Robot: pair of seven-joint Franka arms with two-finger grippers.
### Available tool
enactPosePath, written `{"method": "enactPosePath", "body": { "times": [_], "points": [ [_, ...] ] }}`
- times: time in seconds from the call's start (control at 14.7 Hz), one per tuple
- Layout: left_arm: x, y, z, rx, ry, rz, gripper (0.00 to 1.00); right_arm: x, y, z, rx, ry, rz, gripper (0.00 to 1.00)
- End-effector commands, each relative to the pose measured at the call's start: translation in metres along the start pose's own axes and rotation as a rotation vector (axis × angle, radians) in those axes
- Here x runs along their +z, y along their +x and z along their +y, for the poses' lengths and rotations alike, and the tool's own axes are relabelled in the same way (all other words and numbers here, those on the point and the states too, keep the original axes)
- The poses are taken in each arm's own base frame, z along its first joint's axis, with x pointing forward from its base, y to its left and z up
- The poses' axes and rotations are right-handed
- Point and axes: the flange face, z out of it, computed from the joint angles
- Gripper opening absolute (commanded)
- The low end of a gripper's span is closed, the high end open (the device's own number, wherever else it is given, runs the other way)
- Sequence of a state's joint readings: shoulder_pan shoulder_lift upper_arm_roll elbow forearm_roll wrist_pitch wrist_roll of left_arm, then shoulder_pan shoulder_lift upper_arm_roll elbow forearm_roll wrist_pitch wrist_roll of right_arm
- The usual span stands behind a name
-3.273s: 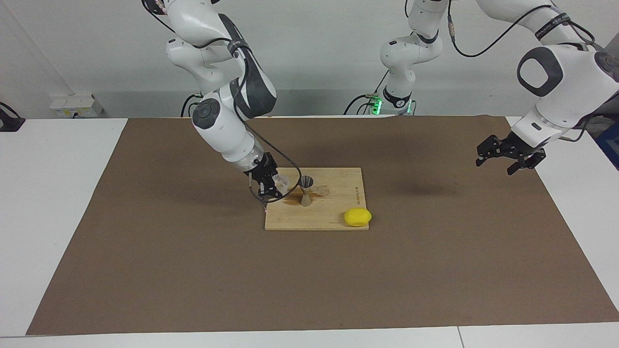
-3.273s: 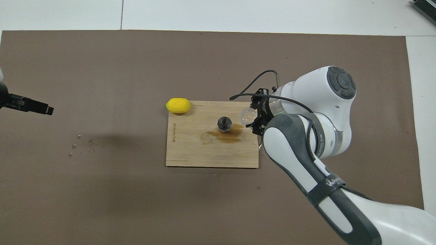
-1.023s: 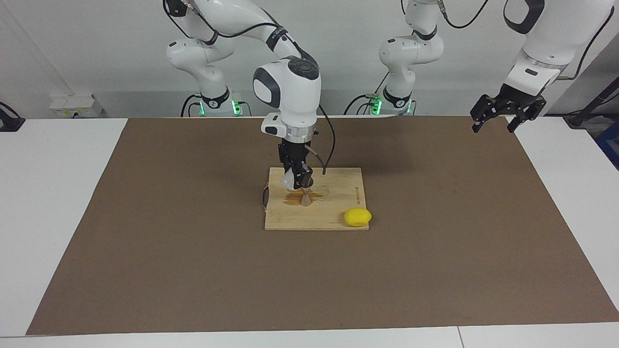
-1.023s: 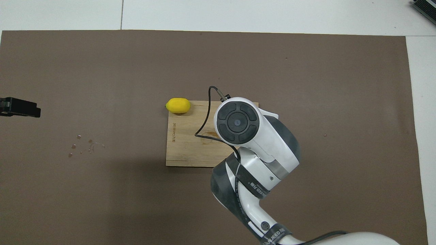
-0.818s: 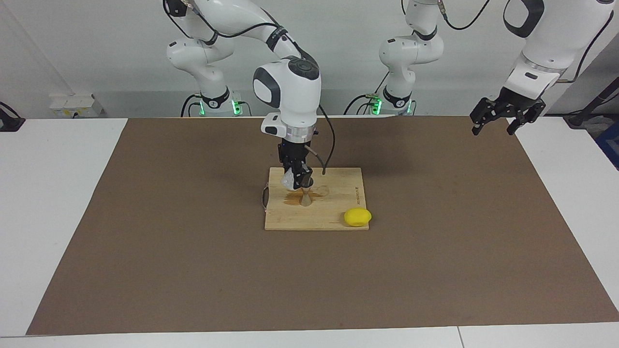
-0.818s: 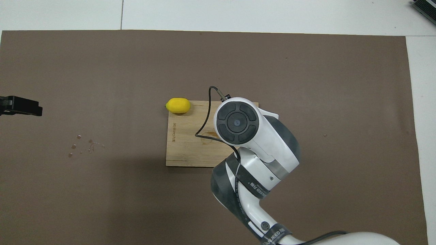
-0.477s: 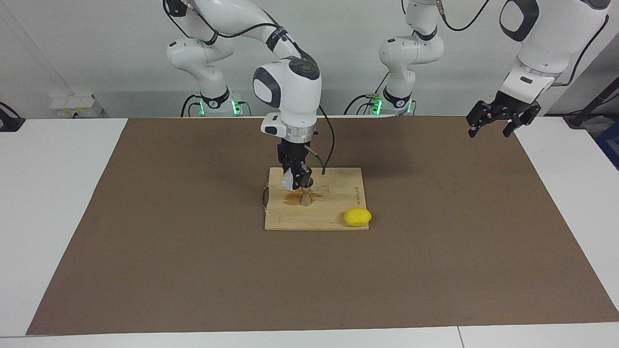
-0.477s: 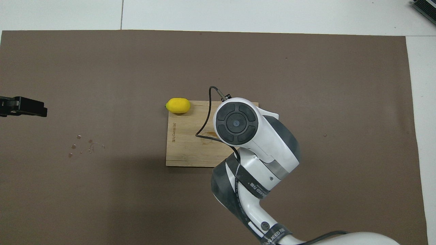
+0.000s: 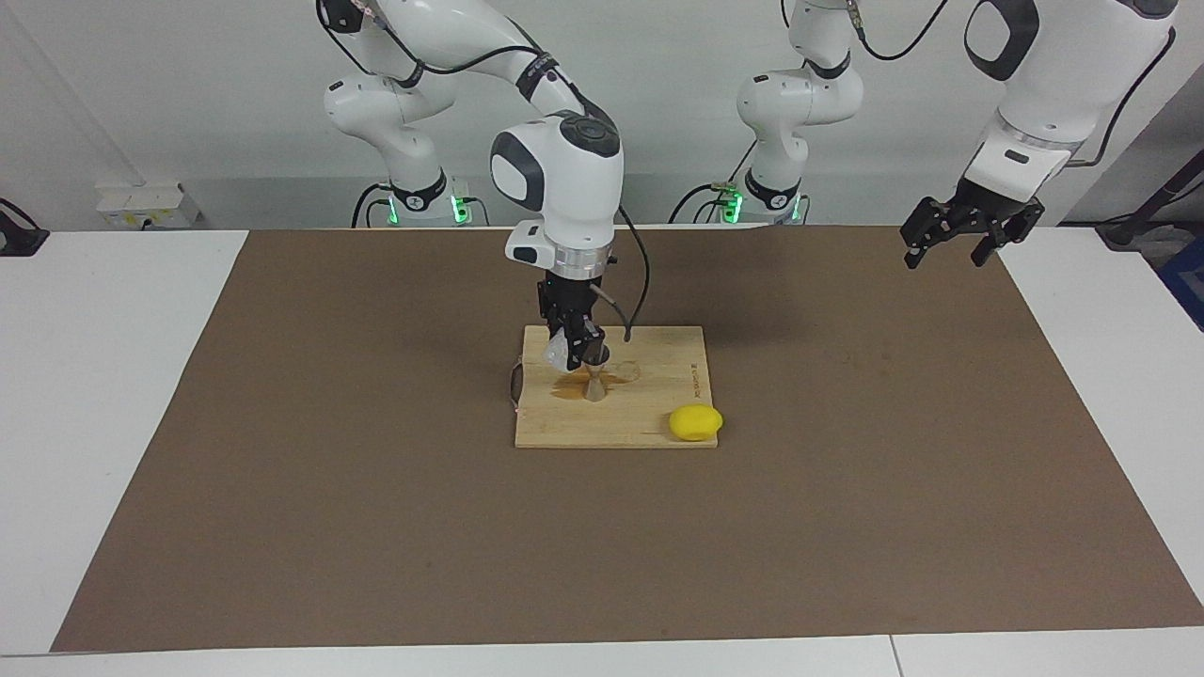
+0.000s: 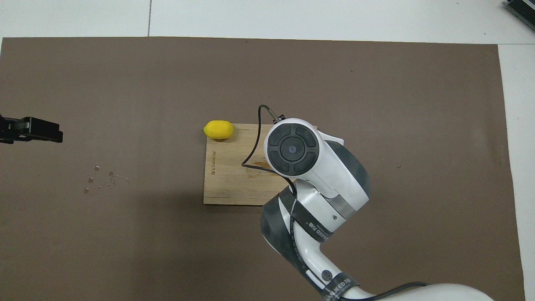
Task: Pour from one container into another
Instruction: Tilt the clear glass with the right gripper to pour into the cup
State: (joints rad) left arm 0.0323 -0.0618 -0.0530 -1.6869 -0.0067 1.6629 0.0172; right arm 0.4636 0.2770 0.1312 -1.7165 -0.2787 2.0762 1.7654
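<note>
Right gripper (image 9: pixel 576 350), frame centre, clamps the glass cup (image 9: pixel 559 353) tilted over the jigger (image 9: pixel 595 382) on my wooden board (image 9: pixel 658 376). Board's edge print is unreadable from here. Left gripper (image 9: pixel 959 230), upper right, hangs spread wide over the brown mat (image 9: pixel 376 489). Lemon (image 9: pixel 696 422) at board's corner.

From overhead, the right arm (image 10: pixel 317 175) hides its tool, glass cup and jigger.

You see the white worktop (image 9: pixel 113 395) covered by a brown mat (image 9: pixel 376 527), with a wooden board (image 9: pixel 649 428) near the mat's middle and a lemon (image 9: pixel 696 422) against the board's corner.
</note>
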Motion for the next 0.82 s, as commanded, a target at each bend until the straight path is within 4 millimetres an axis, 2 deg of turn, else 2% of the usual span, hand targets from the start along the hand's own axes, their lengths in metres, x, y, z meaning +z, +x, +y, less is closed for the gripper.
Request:
{"method": "enactPosePath", "body": {
  "times": [0.0, 0.27, 0.75],
  "points": [
    [0.0, -0.004, -0.003, -0.009, 0.02, 0.014, 1.0, 0.0, 0.002, -0.004, 0.043, 0.012, -0.044, 0.0],
    [-0.001, -0.005, -0.009, -0.02, 0.02, 0.016, 1.0, 0.006, 0.009, -0.005, 0.094, 0.011, -0.106, 0.0],
    [-0.001, -0.004, -0.004, -0.009, 0.021, 0.016, 1.0, 0.027, 0.044, 0.001, 0.168, -0.016, -0.252, 0.0]
  ]
}}
